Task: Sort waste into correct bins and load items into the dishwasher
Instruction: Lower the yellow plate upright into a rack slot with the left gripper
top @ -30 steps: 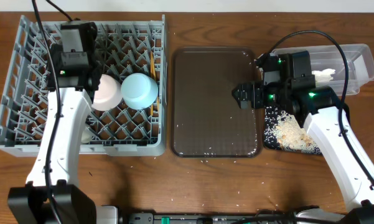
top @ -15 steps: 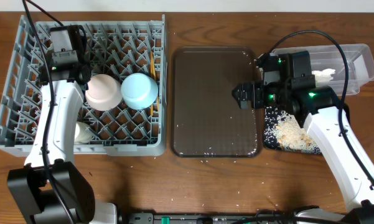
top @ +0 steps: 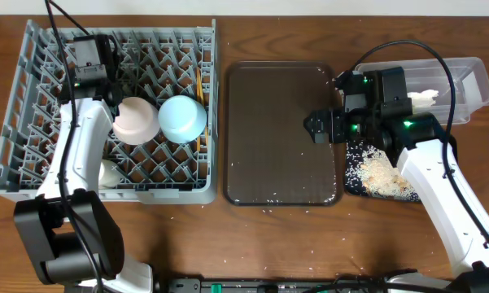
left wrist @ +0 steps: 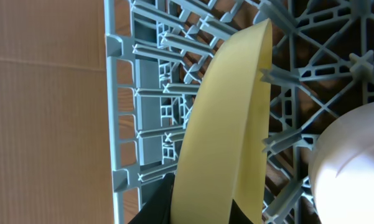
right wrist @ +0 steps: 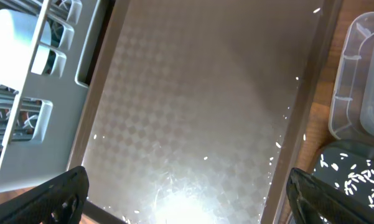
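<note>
Upper left of the overhead frame: the left arm has shifted slightly toward the left edge over the last second, leaving more of the pink bowl (top: 134, 120) uncovered
Tool on the left: the left gripper (left wrist: 196, 214) is nearly closed, pinching the rim of the yellow plate (left wrist: 230, 124)
Plate position: on edge over the pegs of the dish rack (top: 106, 194), just left of the pink bowl in the wrist view; from overhead it is hidden under the wrist
What the shift means: it looks like fine alignment of the plate with a slot; the plate is not yet released, and whether its lower edge sits between pegs cannot be told
Centre of the rack: the pink bowl and light blue bowl (top: 181, 119) sit side by side, touching, with the chopsticks (top: 199, 85) just above and right of them and the white cup (top: 107, 172) lower left
Tool on the right: the right gripper (top: 317, 126) has not moved; its jaws are spread wide and empty over the right edge of the brown tray (top: 281, 138)
Waste: rice scraps (top: 382, 172) are piled in the black tray (top: 351, 185) and the napkin (top: 423, 99) lies in the clear tub (top: 468, 73); no wrapper is visible
Left to do: judging by the bare brown tray, the plate seems to be the last dish; stray grains remain along the tray's right edge
</note>
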Motion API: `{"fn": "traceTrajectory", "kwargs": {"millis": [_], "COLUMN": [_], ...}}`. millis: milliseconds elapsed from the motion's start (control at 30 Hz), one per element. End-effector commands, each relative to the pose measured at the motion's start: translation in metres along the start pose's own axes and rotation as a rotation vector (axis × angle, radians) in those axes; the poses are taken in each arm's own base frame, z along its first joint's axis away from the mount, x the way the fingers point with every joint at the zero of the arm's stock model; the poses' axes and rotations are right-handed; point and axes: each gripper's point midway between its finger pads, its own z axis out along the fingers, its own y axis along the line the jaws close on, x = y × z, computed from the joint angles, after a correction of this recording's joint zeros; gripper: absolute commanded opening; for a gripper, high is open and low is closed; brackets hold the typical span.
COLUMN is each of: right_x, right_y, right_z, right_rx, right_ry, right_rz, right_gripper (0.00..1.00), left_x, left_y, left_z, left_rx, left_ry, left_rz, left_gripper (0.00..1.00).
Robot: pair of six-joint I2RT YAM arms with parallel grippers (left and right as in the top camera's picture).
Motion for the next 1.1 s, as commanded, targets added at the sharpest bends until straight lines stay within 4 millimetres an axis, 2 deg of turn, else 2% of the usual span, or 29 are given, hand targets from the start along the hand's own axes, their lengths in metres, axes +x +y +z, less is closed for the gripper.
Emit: {"fn": "traceTrajectory", "kwargs": {"millis": [0, 33, 200, 333, 433, 600, 767, 833, 933, 1067], "right_x": [-0.001, -0.001, -0.001, -0.001, -0.001, -0.001, -0.004, -0.010, -0.023, -0.039], "right_y": [0.001, 0.001, 0.001, 0.001, 0.001, 0.001, 0.002, 0.004, 0.011, 0.023], "right_z": [-0.005, -0.005, -0.005, -0.005, -0.005, -0.005, -0.006, -0.008, -0.021, -0.051], "right_rx": [0.003, 0.003, 0.003, 0.003, 0.003, 0.003, 0.001, -0.010, -0.019, -0.036], "right_ry": [-0.012, -0.012, -0.013, -0.012, -0.011, -0.012, -0.025, -0.050, -0.113, -0.222], "right_rz": [0.003, 0.003, 0.003, 0.003, 0.003, 0.003, 0.000, -0.009, -0.031, -0.067], "right_gripper": [0.99, 0.99, 0.99, 0.99, 0.99, 0.99, 0.99, 0.99, 0.99, 0.99], "left_x": [0.008, 0.007, 0.001, -0.016, -0.029, -0.042, -0.048, -0.049, -0.039, -0.011], "left_y": [0.007, 0.010, 0.010, 0.002, -0.004, -0.001, -0.001, -0.007, -0.021, -0.027], "left_z": [0.005, 0.004, -0.005, -0.022, -0.041, -0.088, -0.143, -0.174, -0.217, -0.255], "left_rx": [-0.060, -0.072, -0.073, -0.005, 0.070, 0.206, 0.387, 0.500, 0.636, 0.687], "left_ry": [0.043, 0.043, 0.013, -0.080, -0.159, -0.290, -0.412, -0.468, -0.520, -0.530], "left_rz": [-0.009, -0.012, -0.054, -0.125, -0.174, -0.335, -0.497, -0.531, -0.501, -0.476], "left_gripper": [0.09, 0.13, 0.70, 0.83, 0.85, 0.86, 0.86, 0.86, 0.86, 0.86]}}
